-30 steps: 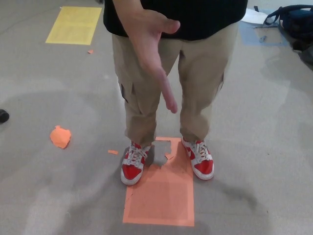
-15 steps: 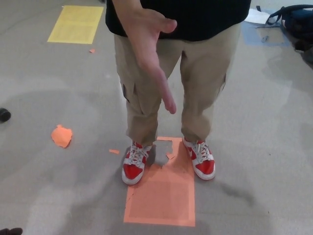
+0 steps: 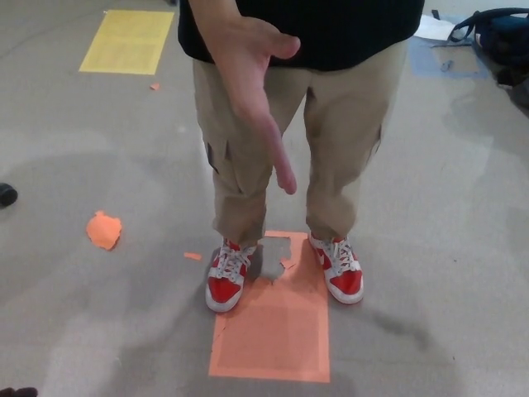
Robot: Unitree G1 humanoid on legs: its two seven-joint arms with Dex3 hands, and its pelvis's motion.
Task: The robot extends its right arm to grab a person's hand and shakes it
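Ahead, a person's hand [image 3: 248, 74] reaches toward me, palm sideways, thumb up, above their red sneakers [image 3: 225, 281]. Only the tip of my left hand shows, so I cannot tell my right hand's fingers. Soft, yielding; I judge the palm the place to clasp gently.

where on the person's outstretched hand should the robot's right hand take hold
Around the palm of the person's hand, between the raised thumb and the fingers pointing down in the picture. Come from picture right, since the open palm faces that way, thumb up.

person's hand [image 3: 248, 74] extended, palm sideways | fingers [image 3: 279, 161] straight, together | thumb up
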